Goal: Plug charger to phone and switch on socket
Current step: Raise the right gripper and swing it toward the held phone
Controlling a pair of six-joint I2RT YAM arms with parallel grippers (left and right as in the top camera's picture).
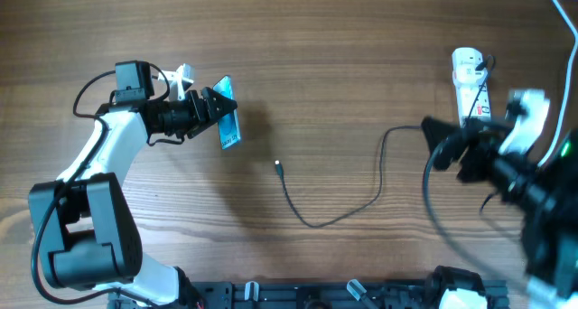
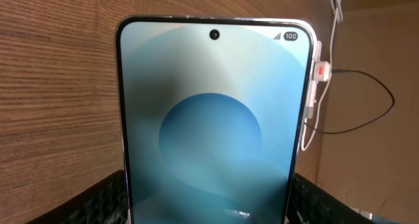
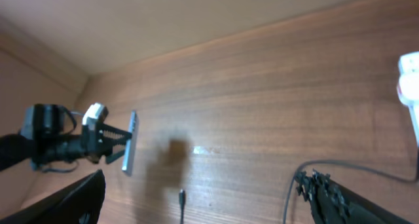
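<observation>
Phone (image 2: 209, 119): glossy cyan rectangle with a darker blue circle, pinched by its edges in the left gripper (image 1: 217, 110) (held above the table).
Charger (image 1: 316, 220): thin black cable, lay loose; connector tip (image 1: 278, 167) apart from phone.
Socket (image 1: 468, 79): white elongated strip, far right.
Table (image 1: 343, 38): brown woodgrain.
Right gripper (image 1: 432, 145): jaws stood spread, empty, near socket.

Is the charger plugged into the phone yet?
Not plugged in: the charger tip lies loose on the table, apart from the phone held in the left jaws.
</observation>
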